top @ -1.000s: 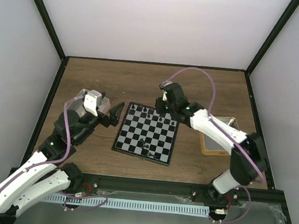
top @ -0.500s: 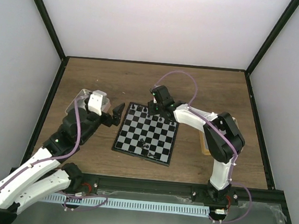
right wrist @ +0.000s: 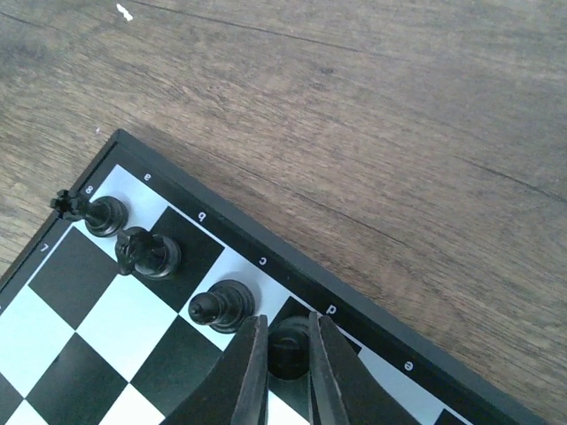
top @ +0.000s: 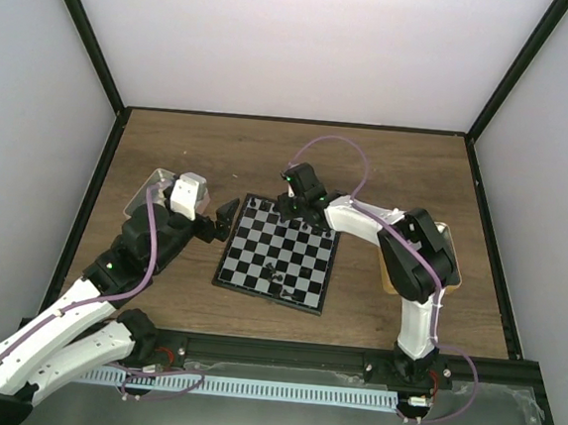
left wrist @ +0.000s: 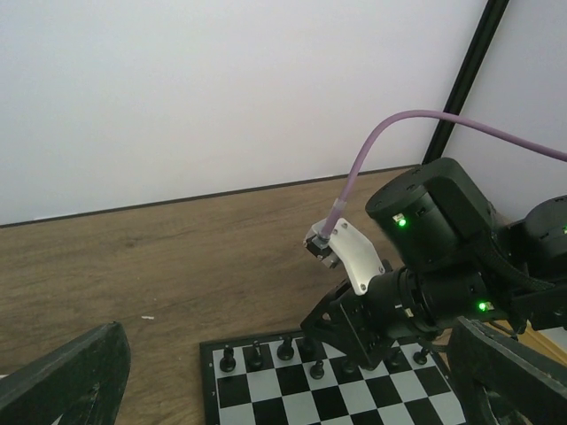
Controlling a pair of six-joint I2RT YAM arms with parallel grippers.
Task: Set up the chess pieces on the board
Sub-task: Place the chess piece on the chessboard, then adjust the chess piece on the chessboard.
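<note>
While my right end effector [right wrist: 285, 335] is pressed nearly together, its two fingers [right wrist: 249, 372] pinch a small black piece [right wrist: 288, 347] that stands on the d square of the far rank of the board [right wrist: 133, 328], just inside the thin dark rim. Beside it on the same rank stand three more of the chess pieces [right wrist: 221, 306]: a rook in the corner at a, a knight at b and a bishop at c, all upright and apart from one another. From above, the board [top: 304, 264] lies flat in the middle of the wooden desk [top: 269, 152], with black pieces along its far edge, several on the next rank, and a few loose ones near the middle and the near edge. My right end effector [top: 286, 210] reaches over that far edge. My left end effector [top: 220, 218] hangs just beside the board's far left corner, its fingers [left wrist: 62, 381] spread wide and holding nothing. A metal tin [top: 155, 178] lies partly under my right arm.
</note>
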